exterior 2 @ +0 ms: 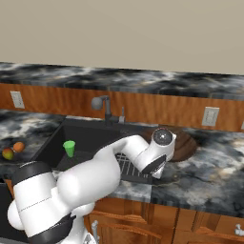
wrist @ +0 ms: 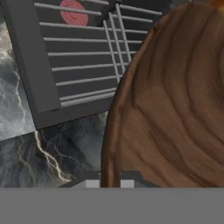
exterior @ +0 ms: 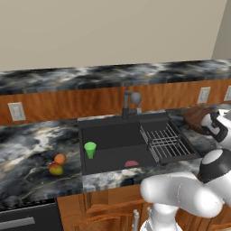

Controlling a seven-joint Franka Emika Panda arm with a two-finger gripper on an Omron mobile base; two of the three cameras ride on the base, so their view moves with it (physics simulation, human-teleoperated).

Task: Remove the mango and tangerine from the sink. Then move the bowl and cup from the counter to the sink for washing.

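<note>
End effector [wrist: 109, 181] clamped on the wooden bowl's [wrist: 175, 109] near rim; the sink [exterior: 113, 135] lies just beside the bowl, wire-rack [wrist: 83, 65] side nearest.

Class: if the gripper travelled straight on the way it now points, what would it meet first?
Most likely the bowl: in the hand view its wooden rim sits right at the gripper, whose jaws stand nearly shut at that rim. Whether they already touch it is unclear.

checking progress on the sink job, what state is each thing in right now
mango: on the counter, left of the sink
tangerine: on the counter, beside the mango
cup: upright in the sink
bowl: on the counter, right of the sink
gripper: shut on the bowl's rim
</note>
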